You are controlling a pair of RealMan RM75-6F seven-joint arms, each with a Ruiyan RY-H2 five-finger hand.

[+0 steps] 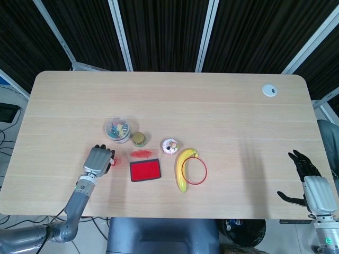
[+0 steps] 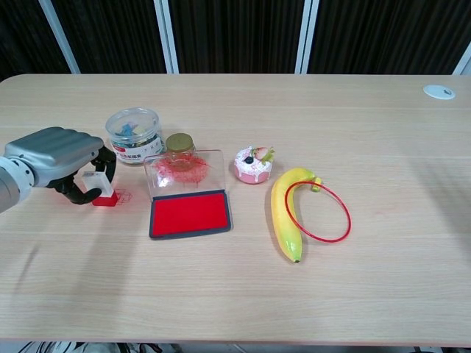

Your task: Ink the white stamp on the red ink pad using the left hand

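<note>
Bright, even overhead light; both views sharp. Soft short shadows lie beneath objects on the tabletop. Dark backdrop behind. Mild bowing at the chest view's edges.

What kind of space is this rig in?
Probably a lab test bench: a light wooden table with a cable grommet, dark slatted panels behind, and assorted props like the banana.

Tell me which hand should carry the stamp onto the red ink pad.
Left. The left hand already has its fingers around the white stamp, just beside the red ink pad. The right hand hovers open above the table's near right corner.
</note>
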